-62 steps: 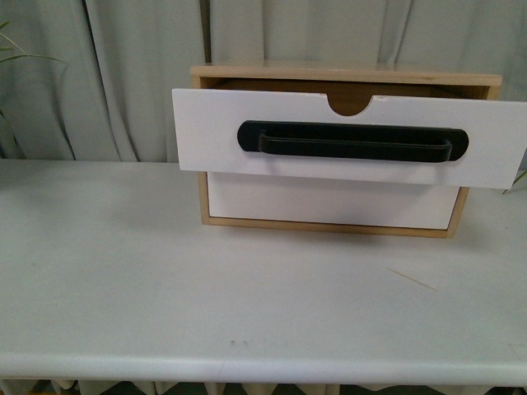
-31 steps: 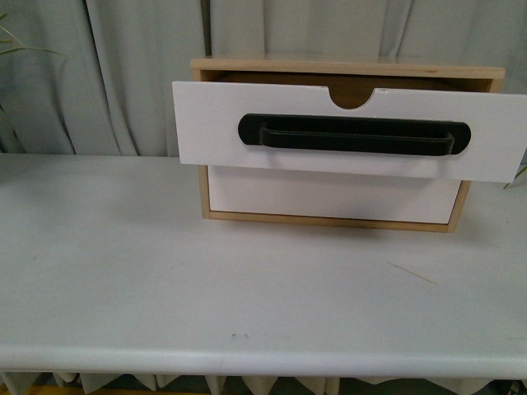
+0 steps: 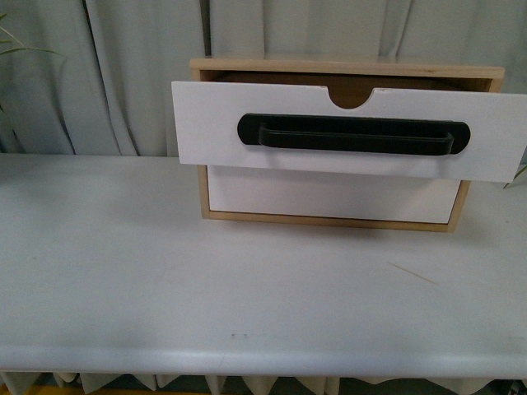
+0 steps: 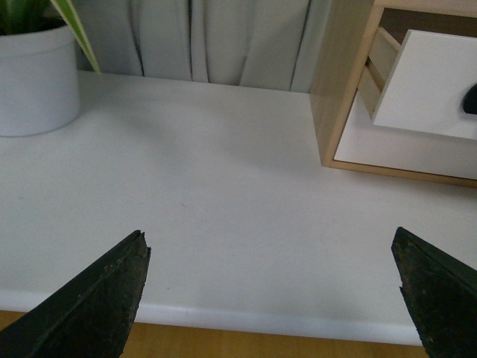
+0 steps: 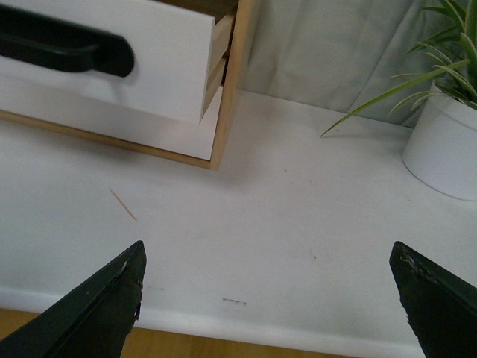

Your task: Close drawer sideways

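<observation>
The drawer (image 3: 206, 123) juts from its cabinet (image 3: 346, 66), ahead of both grippers and between them, its inside hidden behind the front. The left gripper (image 4: 268, 239) and right gripper (image 5: 268, 250) hang released above the table (image 3: 247, 288), with only their fingertips showing.

A white table (image 3: 123, 280) with a rounded front edge stands before pale grey curtains (image 3: 123, 74) hanging in soft folds, evenly lit, with a leafy plant in a white pot (image 4: 33, 82) toward one end and a second white pot (image 5: 446, 149) toward the other
</observation>
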### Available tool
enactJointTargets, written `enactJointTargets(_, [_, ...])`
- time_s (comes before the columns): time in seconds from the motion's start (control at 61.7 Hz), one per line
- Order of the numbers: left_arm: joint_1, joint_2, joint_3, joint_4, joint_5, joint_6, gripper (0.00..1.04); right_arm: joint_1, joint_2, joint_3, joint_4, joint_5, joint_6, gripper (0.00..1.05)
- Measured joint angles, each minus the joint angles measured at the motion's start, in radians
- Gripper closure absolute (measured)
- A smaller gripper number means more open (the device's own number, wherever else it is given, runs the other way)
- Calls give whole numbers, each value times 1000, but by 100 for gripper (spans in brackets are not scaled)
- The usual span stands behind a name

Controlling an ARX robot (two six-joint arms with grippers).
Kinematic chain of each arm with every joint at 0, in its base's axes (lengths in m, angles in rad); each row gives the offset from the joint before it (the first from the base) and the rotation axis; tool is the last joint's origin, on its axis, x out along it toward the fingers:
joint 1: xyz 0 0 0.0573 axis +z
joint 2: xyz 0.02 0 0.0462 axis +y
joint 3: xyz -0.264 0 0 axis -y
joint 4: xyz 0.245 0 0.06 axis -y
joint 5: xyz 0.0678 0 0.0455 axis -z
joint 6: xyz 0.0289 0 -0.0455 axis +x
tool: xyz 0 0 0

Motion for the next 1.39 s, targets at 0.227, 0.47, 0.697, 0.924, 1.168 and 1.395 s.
enactJointTargets(0.227, [-21,222,142,-14,61,-196,6,21,228,115,68,-30,-206,9])
enactJointTargets(0.47, [-82,421,308,-81,113,-491,6,93,415,248,103,-40,-457,9])
enactJointTargets(0.697, [-126,541,397,-89,142,-740,6,144,507,319,118,-39,-615,9])
enactJointTargets(0.924, [-155,617,456,-61,150,-899,6,171,578,345,131,-32,-674,9])
enactJointTargets(1.168, [-165,673,513,-25,196,-989,6,184,644,356,157,-28,-683,9])
enactJointTargets(1.395, [-165,718,535,-3,220,-1040,6,198,688,380,172,-20,-694,9])
